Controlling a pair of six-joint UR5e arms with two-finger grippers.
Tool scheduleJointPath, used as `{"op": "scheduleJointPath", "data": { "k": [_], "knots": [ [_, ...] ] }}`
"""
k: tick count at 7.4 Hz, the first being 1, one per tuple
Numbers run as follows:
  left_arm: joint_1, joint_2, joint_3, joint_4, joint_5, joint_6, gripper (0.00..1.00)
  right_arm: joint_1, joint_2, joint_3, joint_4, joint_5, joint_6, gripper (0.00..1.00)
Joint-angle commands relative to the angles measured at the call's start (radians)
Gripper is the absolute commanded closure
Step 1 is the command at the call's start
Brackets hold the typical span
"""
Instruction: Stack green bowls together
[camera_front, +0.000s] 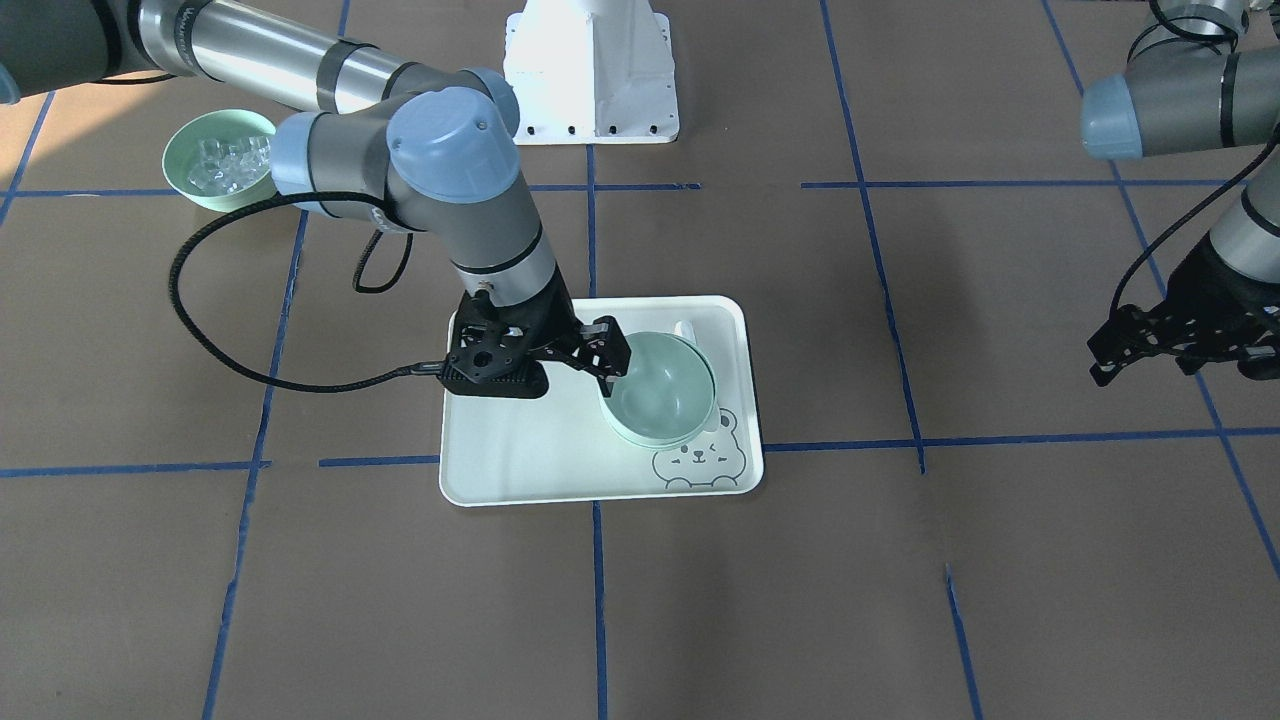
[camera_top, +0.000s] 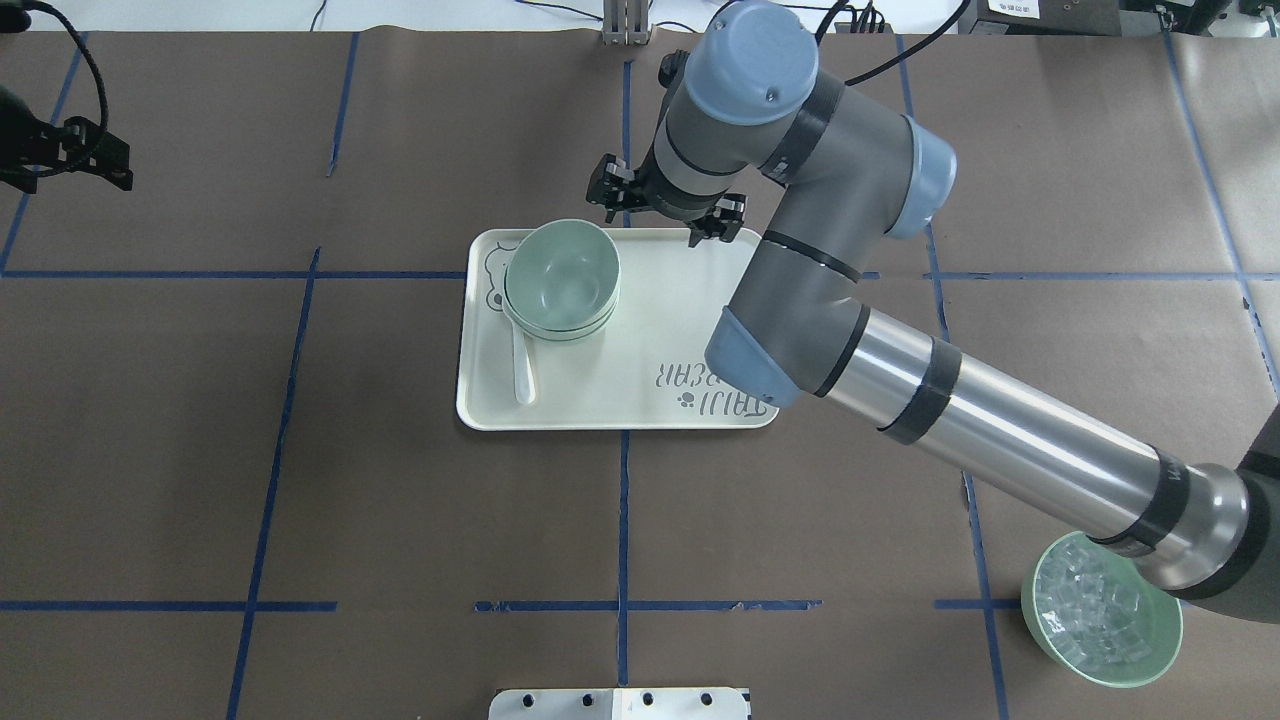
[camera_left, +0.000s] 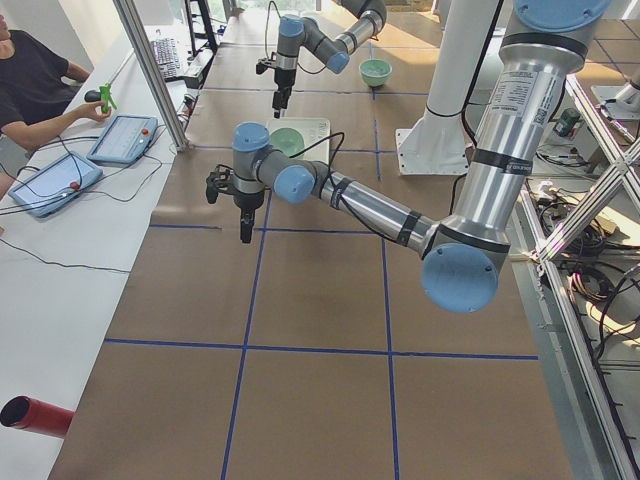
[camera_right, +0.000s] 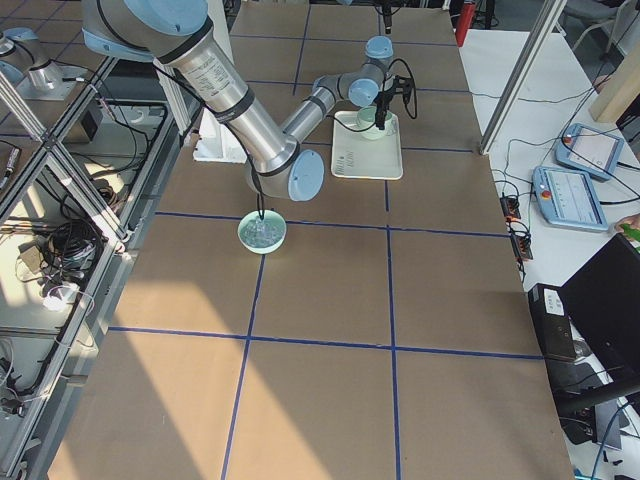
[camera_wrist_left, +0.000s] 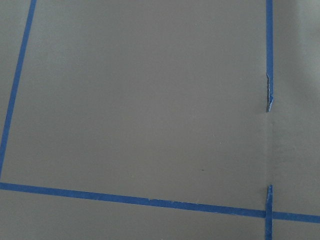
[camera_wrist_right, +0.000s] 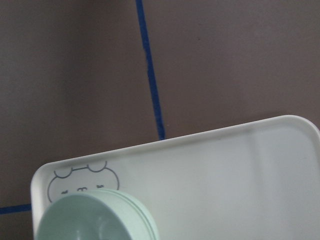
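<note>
The pale mint green bowls (camera_front: 660, 392) sit nested in one stack on the white tray (camera_front: 540, 470), by its bear drawing. The stack also shows in the overhead view (camera_top: 560, 278) and at the lower left of the right wrist view (camera_wrist_right: 95, 220), where layered rims show. My right gripper (camera_front: 545, 360) hangs open and empty over the tray, just beside the stack, one finger close to the rim (camera_top: 665, 210). My left gripper (camera_front: 1180, 355) is open and empty, far off to the side over bare table (camera_top: 70, 160).
A white spoon (camera_top: 522, 365) lies on the tray next to the stack. A mint bowl of clear ice-like cubes (camera_top: 1100, 620) stands near the right arm's base. Blue tape lines cross the brown table. An operator sits beyond the far edge (camera_left: 30, 80).
</note>
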Motion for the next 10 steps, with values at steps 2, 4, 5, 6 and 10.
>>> {"op": "scheduleJointPath", "data": {
  "k": [2, 4, 5, 6, 10],
  "knots": [
    [-0.112, 0.101, -0.001, 0.004, -0.048, 0.296, 0.00, 0.182, -0.268, 0.311, -0.269, 0.109, -0.474, 0.00],
    [-0.216, 0.144, 0.003, 0.109, -0.079, 0.512, 0.00, 0.366, -0.455, 0.336, -0.260, 0.261, -0.781, 0.00],
    [-0.262, 0.144, 0.005, 0.215, -0.125, 0.615, 0.00, 0.458, -0.538, 0.325, -0.263, 0.317, -0.969, 0.00],
    [-0.284, 0.145, 0.009, 0.272, -0.129, 0.700, 0.00, 0.555, -0.616, 0.301, -0.264, 0.355, -1.156, 0.00],
    [-0.314, 0.161, 0.040, 0.288, -0.167, 0.745, 0.00, 0.844, -0.808, 0.136, -0.261, 0.478, -1.468, 0.00]
  ]
}}
